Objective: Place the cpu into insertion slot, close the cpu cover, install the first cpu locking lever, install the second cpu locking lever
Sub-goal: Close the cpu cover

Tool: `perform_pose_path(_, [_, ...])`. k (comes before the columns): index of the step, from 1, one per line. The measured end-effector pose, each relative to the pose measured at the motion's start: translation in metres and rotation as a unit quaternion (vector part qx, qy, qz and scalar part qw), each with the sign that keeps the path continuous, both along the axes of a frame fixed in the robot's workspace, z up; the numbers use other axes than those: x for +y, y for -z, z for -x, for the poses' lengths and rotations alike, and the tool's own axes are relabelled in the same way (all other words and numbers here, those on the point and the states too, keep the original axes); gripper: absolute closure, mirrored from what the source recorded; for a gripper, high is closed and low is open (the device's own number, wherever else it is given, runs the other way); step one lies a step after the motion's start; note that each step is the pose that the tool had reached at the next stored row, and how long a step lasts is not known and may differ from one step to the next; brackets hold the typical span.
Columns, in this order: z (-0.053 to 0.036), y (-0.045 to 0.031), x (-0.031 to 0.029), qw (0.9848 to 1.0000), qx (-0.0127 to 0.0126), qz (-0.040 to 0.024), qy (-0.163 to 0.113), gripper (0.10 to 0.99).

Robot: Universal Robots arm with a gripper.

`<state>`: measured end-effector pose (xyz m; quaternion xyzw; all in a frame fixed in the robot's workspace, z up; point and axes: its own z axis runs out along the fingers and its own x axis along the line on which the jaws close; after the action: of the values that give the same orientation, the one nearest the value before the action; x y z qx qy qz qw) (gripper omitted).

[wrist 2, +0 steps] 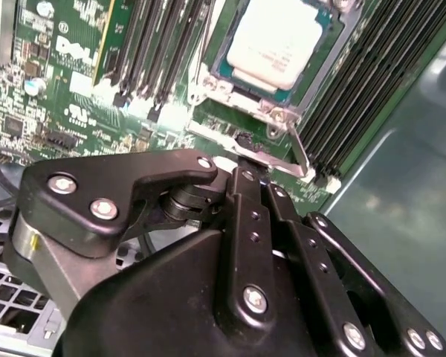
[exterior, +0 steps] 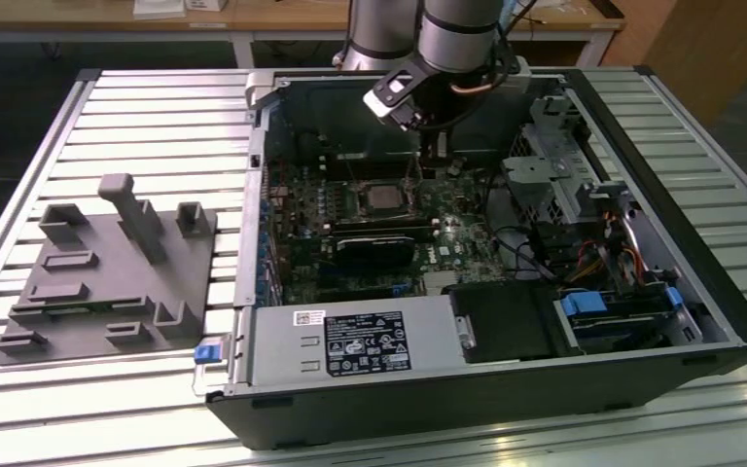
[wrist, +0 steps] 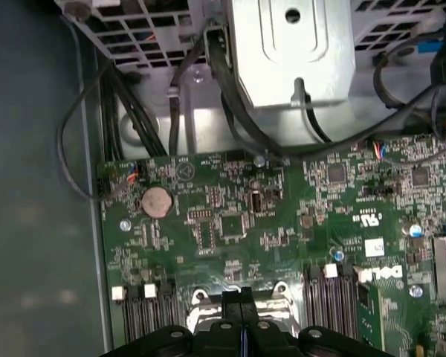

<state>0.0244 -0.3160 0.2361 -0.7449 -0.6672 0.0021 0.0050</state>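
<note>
This is a robotics lab or workshop. An industrial robot arm reaches into an open computer case lying on a slatted metal table, its green board and cpu bared. A grey moulded parts fixture sits beside it. Behind stands a long wooden table on white legs.

slatted table bears computer case, grey fixture.

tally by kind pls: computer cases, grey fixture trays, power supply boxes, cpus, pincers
computer case: 1
grey fixture tray: 1
power supply box: 1
cpu: 1
pincer: 1
total: 5
</note>
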Motion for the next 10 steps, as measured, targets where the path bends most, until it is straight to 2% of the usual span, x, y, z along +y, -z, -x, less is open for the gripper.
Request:
perform_pose_path(5, [0.008,0.0,0.0,1.0,-0.0055,0.0,0.0,0.98])
perform_pose_path(10, [0.0146,0.0001,0.0,1.0,-0.0091,-0.0001,0.0,0.98])
